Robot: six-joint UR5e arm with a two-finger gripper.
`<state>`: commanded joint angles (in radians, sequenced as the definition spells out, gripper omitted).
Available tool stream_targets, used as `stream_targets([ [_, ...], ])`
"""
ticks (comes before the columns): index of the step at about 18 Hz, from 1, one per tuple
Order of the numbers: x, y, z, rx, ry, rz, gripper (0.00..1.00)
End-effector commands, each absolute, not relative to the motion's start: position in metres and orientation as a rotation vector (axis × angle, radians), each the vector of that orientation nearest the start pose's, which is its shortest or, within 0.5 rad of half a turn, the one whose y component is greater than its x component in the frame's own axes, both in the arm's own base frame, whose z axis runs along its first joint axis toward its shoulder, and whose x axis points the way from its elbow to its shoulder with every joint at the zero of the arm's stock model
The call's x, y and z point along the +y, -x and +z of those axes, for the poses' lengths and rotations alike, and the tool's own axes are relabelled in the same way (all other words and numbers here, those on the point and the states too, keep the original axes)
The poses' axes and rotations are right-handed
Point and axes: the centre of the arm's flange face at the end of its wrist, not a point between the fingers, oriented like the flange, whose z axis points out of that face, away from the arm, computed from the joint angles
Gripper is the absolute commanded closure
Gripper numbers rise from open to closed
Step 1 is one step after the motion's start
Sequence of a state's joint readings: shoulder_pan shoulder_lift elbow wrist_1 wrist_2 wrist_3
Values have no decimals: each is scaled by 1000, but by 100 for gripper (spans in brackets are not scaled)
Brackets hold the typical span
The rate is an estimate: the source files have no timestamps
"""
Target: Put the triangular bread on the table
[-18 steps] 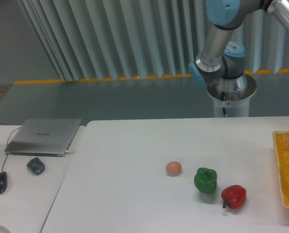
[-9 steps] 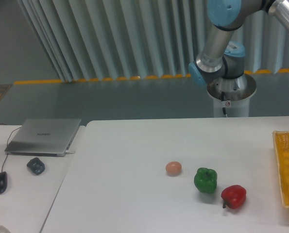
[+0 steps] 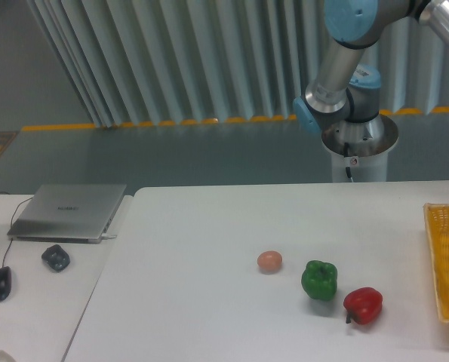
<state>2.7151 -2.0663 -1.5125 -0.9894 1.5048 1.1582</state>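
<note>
Gripper and claw fingers are out of frame, cut off beyond the top right corner, so it is impossible to tell whether they are apart, together or clamped on anything. Only part of the grey and light-blue robot arm (image 3: 343, 68) shows, rising from its round metal base (image 3: 358, 139) behind the far edge of the table and leaving the picture at the top and at the right.

With the claw unseen, places are given from the visible arm. Below it spreads the large, plain white, smooth-topped table (image 3: 201, 249). On the table, below and slightly left of the base, lies a small round pinkish-orange ball (image 3: 269, 262). Just right of the ball stands a glossy green bell pepper (image 3: 319, 280), and just beside that, nearer the front edge, a glossy red bell pepper (image 3: 362, 305); the two peppers look close but whether they touch is hard to tell. At the far right a yellow woven basket (image 3: 447, 260) is cut off by the frame, so its contents cannot be made out.

No triangular bread can be seen on the table or anywhere else in view.

Far to the left, on an adjoining pale surface (image 3: 28, 302), sit a closed grey laptop (image 3: 69, 211) and two small dark objects (image 3: 56, 257), too small to identify.
</note>
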Motion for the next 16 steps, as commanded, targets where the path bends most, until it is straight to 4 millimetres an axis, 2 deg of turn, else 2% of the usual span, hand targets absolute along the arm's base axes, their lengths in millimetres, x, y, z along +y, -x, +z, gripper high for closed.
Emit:
stream_targets([
  [4, 403, 554, 288, 26, 3019, 162, 1],
  [5, 403, 555, 288, 26, 3019, 164, 8],
  [6, 403, 555, 290, 23, 3019, 167, 26],
  [7, 402, 556, 289, 23, 3021, 163, 37],
  [10, 403, 554, 291, 24, 3017, 163, 46],
  [13, 403, 555, 291, -4, 3016, 163, 64],
  [16, 401, 554, 296, -11, 3019, 135, 66],
])
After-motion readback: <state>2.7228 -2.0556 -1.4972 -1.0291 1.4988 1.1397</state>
